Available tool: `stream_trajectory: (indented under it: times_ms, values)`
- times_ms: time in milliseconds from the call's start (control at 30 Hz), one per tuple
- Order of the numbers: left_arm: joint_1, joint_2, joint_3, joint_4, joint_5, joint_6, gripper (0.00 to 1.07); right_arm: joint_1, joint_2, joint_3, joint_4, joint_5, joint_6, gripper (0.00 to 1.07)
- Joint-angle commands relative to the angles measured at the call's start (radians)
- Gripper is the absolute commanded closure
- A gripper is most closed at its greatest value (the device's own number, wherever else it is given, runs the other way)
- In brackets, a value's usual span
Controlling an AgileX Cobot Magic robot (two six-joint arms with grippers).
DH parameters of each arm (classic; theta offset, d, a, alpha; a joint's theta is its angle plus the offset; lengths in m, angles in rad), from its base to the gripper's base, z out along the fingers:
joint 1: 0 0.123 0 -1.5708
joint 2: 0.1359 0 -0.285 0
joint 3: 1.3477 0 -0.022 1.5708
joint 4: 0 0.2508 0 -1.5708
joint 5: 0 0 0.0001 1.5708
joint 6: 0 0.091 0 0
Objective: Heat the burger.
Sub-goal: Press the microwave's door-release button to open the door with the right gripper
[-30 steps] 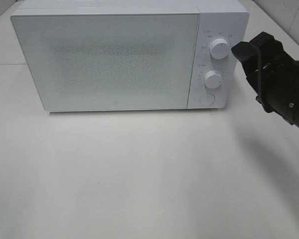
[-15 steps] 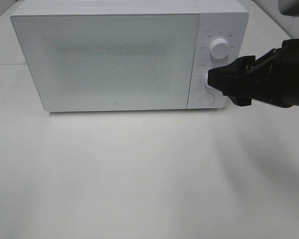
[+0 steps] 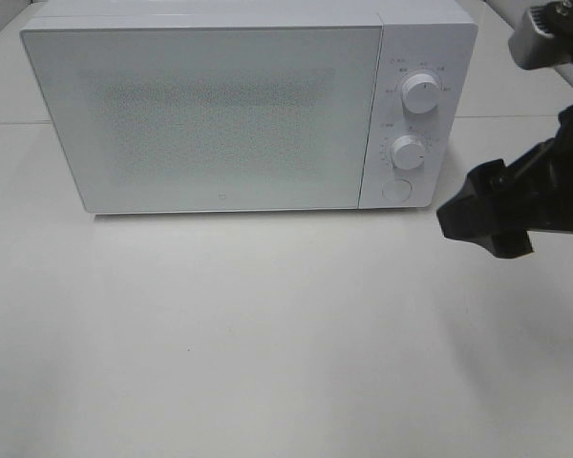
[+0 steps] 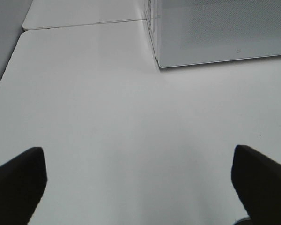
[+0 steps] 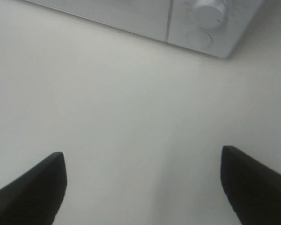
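The burger is out of view. A white microwave [image 3: 210,114] stands at the back of the table with its door shut; its frosted window shows nothing inside. My right gripper [image 3: 484,221] hovers over the table to the right of the microwave's front corner, below its control panel, touching nothing. In the right wrist view the right gripper [image 5: 143,180] is open, its dark fingers [image 5: 33,185] wide apart over bare tabletop. My left gripper [image 4: 140,176] is open too, empty, above the table left of the microwave [image 4: 225,28].
The control panel carries an upper knob [image 3: 419,93], a lower knob [image 3: 408,151] and a round button [image 3: 395,190]. The white table [image 3: 267,334] stretches in front of the microwave. A grey device [image 3: 544,33] shows at the top right corner.
My right gripper left the upper knob, passed the lower knob, and dropped back to the right, off the microwave. Its jaws spread wider. The left arm stayed still.
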Motion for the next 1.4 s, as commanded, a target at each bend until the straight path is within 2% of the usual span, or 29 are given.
stream_trajectory:
  times_ms: [33,67,167,200,233,267,300,400,567,633,667,733,833,867,967,1033,1267,1400]
  values:
    - [-0.004,-0.020,0.000,-0.007,-0.016,-0.006,0.02,-0.106,-0.008,-0.011,-0.040,0.105,0.017,0.20]
    - [-0.004,-0.020,0.000,-0.007,-0.016,-0.006,0.02,-0.199,-0.004,-0.012,-0.001,0.140,-0.065,0.21]
    - [-0.004,-0.020,0.000,-0.007,-0.016,-0.006,0.02,-0.253,-0.002,-0.012,0.019,0.155,-0.112,0.21]
    - [-0.004,-0.020,0.000,-0.007,-0.016,-0.006,0.02,-0.356,-0.002,-0.012,0.048,0.188,-0.176,0.22]
    - [-0.004,-0.020,0.000,-0.007,-0.016,-0.006,0.02,-0.401,-0.002,-0.012,0.069,0.197,-0.191,0.22]
    - [-0.004,-0.020,0.000,-0.007,-0.016,-0.006,0.02,-0.401,-0.002,-0.012,0.069,0.197,-0.191,0.22]
    - [-0.004,-0.020,0.000,-0.007,-0.016,-0.006,0.02,-0.462,-0.005,-0.012,0.114,0.207,-0.198,0.24]
    - [-0.004,-0.020,0.000,-0.007,-0.016,-0.006,0.02,-0.517,-0.035,-0.012,0.130,0.215,-0.204,0.26]
    - [-0.004,-0.020,0.000,-0.007,-0.016,-0.006,0.02,-0.525,-0.131,-0.003,0.141,0.270,-0.205,0.28]
    - [-0.004,-0.020,0.000,-0.007,-0.016,-0.006,0.02,-0.525,-0.312,0.035,0.140,0.355,-0.205,0.29]
    - [-0.004,-0.020,0.000,-0.007,-0.016,-0.006,0.02,-0.525,-0.312,0.035,0.140,0.355,-0.205,0.29]
    - [-0.004,-0.020,0.000,-0.007,-0.016,-0.006,0.02,-0.525,-0.469,0.061,0.138,0.409,-0.203,0.30]
    - [-0.004,-0.020,0.000,-0.007,-0.016,-0.006,0.02,-0.525,-0.565,0.075,0.138,0.429,-0.203,0.30]
    - [-0.004,-0.020,0.000,-0.007,-0.016,-0.006,0.02,-0.525,-0.666,0.090,0.138,0.439,-0.203,0.32]
    - [-0.004,-0.020,0.000,-0.007,-0.016,-0.006,0.02,-0.525,-0.714,0.097,0.138,0.447,-0.203,0.32]
    - [-0.004,-0.020,0.000,-0.007,-0.016,-0.006,0.02,-0.525,-0.876,0.138,0.139,0.493,-0.203,0.32]
    - [-0.004,-0.020,0.000,-0.007,-0.016,-0.006,0.02,-0.524,-1.072,0.182,0.167,0.479,-0.225,0.32]
    - [-0.004,-0.020,0.000,-0.007,-0.016,-0.006,0.02,-0.524,-1.102,0.182,0.167,0.480,-0.223,0.32]
